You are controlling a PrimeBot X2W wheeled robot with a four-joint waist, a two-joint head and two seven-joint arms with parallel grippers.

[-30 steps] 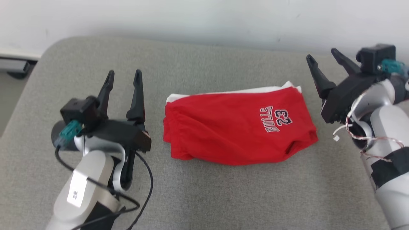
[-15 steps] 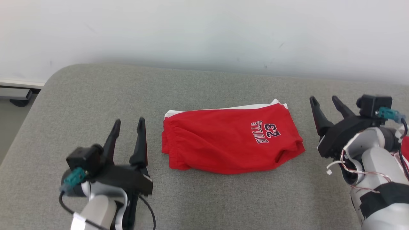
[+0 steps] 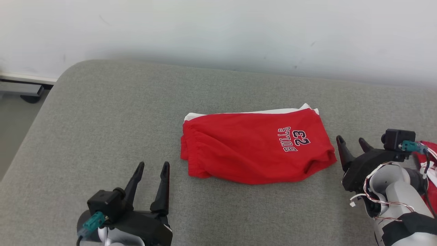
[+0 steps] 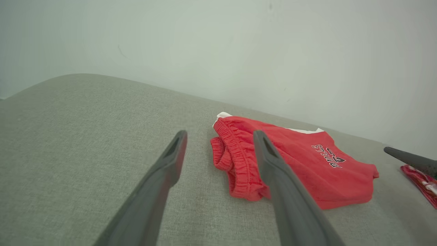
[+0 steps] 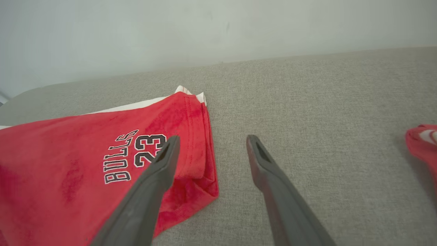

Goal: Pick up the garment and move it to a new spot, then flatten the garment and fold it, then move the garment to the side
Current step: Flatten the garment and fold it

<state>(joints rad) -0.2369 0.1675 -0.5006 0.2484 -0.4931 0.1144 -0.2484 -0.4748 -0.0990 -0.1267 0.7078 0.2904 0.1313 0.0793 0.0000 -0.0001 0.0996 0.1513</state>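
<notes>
garment: folded red fabric shorts (image 3: 256, 147) mid grey upholstered cushion (image 3: 102, 119), long axis 9–3 | left gripper (image 3: 153, 165) spread, empty, shorts at 2 o'clock | right gripper (image 3: 350, 140) spread, empty, nearer, shorts at 9 o'clock

Both arms, same build.

On the left gripper (image 3: 153, 165): two long fingers (image 4: 164, 177), matte dark grey, tapering to narrow tips, with a slot-like recess on each inner face near the tip. Behind them a boxy black camera block (image 3: 104, 204) with a teal connector (image 3: 91, 222) plugged in.

On the right gripper (image 3: 349, 139): black housing, a second teal plug (image 3: 408, 146), and a black cable trailing from it. The forearm (image 3: 399, 191) has a pale silver-grey rounded shell. Thin red-and-white wires (image 3: 366, 174) loop at the wrist and end in a small white plug (image 3: 351, 204). A black band (image 3: 406, 223) wraps the shell nearer the body.
</notes>
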